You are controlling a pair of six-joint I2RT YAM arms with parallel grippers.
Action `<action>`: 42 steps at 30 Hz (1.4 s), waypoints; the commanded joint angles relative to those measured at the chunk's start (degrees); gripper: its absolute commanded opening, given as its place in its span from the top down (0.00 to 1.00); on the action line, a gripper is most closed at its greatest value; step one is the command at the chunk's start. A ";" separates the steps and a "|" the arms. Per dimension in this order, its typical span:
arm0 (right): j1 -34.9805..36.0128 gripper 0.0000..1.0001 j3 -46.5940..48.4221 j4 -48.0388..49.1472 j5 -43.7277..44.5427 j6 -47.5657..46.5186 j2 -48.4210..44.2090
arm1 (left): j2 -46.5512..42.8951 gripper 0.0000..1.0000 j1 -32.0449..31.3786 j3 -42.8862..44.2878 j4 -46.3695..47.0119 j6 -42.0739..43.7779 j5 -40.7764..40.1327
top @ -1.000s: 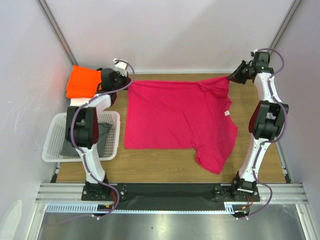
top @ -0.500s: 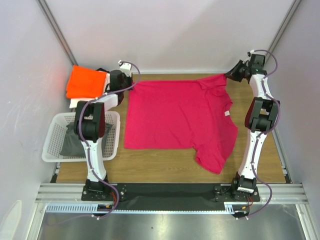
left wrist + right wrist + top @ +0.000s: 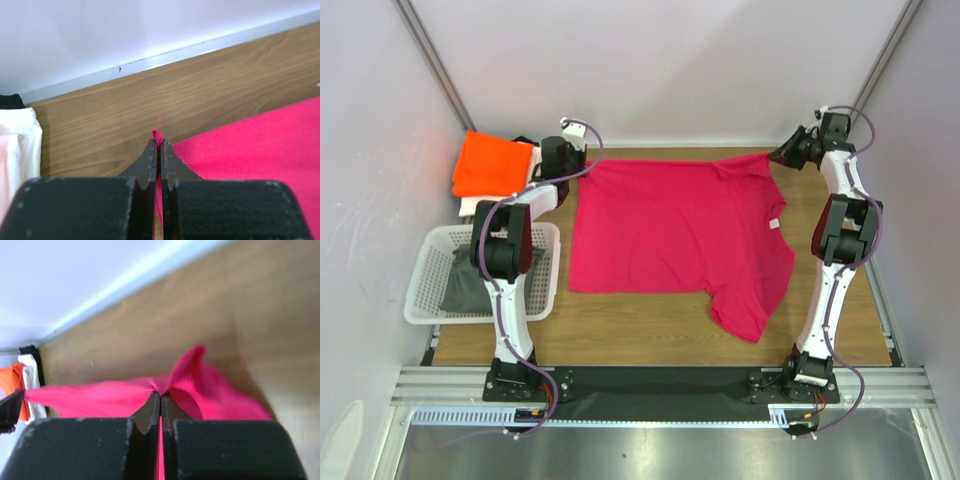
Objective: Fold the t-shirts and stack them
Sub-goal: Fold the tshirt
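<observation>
The magenta-pink t-shirt (image 3: 675, 225) lies spread on the wooden table, one sleeve hanging toward the front right. My left gripper (image 3: 579, 166) is shut on its far left corner; the left wrist view shows the pink cloth (image 3: 250, 145) pinched between the fingers (image 3: 159, 150). My right gripper (image 3: 782, 155) is shut on the far right corner, cloth bunched at the tips (image 3: 160, 395) in the right wrist view. The folded orange t-shirt (image 3: 487, 165) lies on the folded white t-shirt (image 3: 470, 205) at the far left; the white one also shows in the left wrist view (image 3: 15, 145).
A white lattice basket (image 3: 425, 300) holding grey cloth (image 3: 460, 285) stands at the left. The back wall runs just behind both grippers. Side walls close in on left and right.
Both grippers have moved toward the back wall with the shirt's far corners, pulling the far edge straighter. The left arm has stretched further out.
</observation>
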 commanded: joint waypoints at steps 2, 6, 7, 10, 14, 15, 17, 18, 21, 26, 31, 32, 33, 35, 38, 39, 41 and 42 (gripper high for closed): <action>-0.78 1.00 -6.36 -1.70 -1.20 -1.08 -9.85 | -3.35 1.00 0.13 -0.38 -1.22 4.65 -0.51; -0.78 1.00 -11.46 -6.26 -1.80 0.15 -13.64 | -6.42 1.00 0.13 -2.49 -2.98 6.15 1.16; -0.86 1.00 -12.08 -7.23 -2.51 0.41 -14.17 | -7.13 1.00 0.13 -3.11 -3.25 6.24 1.25; -0.86 1.00 -16.37 -10.14 -4.79 1.82 -17.06 | -9.67 1.00 0.13 -5.48 -4.21 6.77 1.25; -0.78 1.00 -22.98 -8.03 -6.12 3.23 -22.60 | -12.49 1.00 0.13 -7.50 -6.76 8.26 0.81; -0.78 1.00 -23.86 -8.21 -5.59 3.22 -24.44 | -12.93 1.00 0.13 -7.77 -7.20 8.52 0.64; -0.78 1.00 -25.87 -10.21 -4.89 3.31 -25.94 | -14.51 0.99 0.13 -9.34 -7.91 8.88 0.64; -0.78 1.00 -26.67 -11.19 -4.10 3.23 -26.99 | -15.04 1.00 0.13 -9.96 -7.91 9.05 0.64; -0.86 1.00 -30.80 -15.14 -2.43 1.91 -28.40 | -16.27 1.00 0.13 -12.33 -7.91 9.40 0.90; -0.86 1.00 -38.18 -17.26 -0.50 0.33 -30.87 | -17.42 1.00 0.04 -14.89 -9.75 10.11 2.48; -0.86 1.00 -40.48 -19.81 2.84 -1.43 -30.70 | -17.68 0.99 -0.40 -14.98 -14.32 11.86 2.75; -0.86 1.00 -40.48 -20.51 3.28 -1.87 -30.69 | -17.68 0.98 -0.40 -14.89 -15.02 11.78 2.75; -0.86 1.00 -40.39 -20.95 3.64 -2.48 -30.61 | -17.68 0.95 -0.40 -14.89 -16.07 11.86 2.57; -0.95 0.86 -39.51 -22.26 3.90 -3.01 -30.78 | -17.42 0.81 -0.40 -13.93 -17.83 11.43 2.48; -0.87 0.41 -36.27 -24.37 3.91 -4.68 -31.57 | -17.94 0.48 -0.40 -12.34 -20.91 10.29 3.10; -0.95 0.26 -35.39 -24.55 3.82 -5.12 -32.18 | -18.38 0.32 -0.40 -11.91 -21.87 9.76 4.14; -0.86 0.17 -32.93 -24.30 3.73 -5.65 -32.80 | -19.96 0.19 -0.40 -10.41 -22.76 8.09 6.07; -0.86 0.15 -32.31 -24.03 3.73 -5.74 -32.98 | -20.66 0.18 -0.49 -10.15 -22.85 5.74 6.78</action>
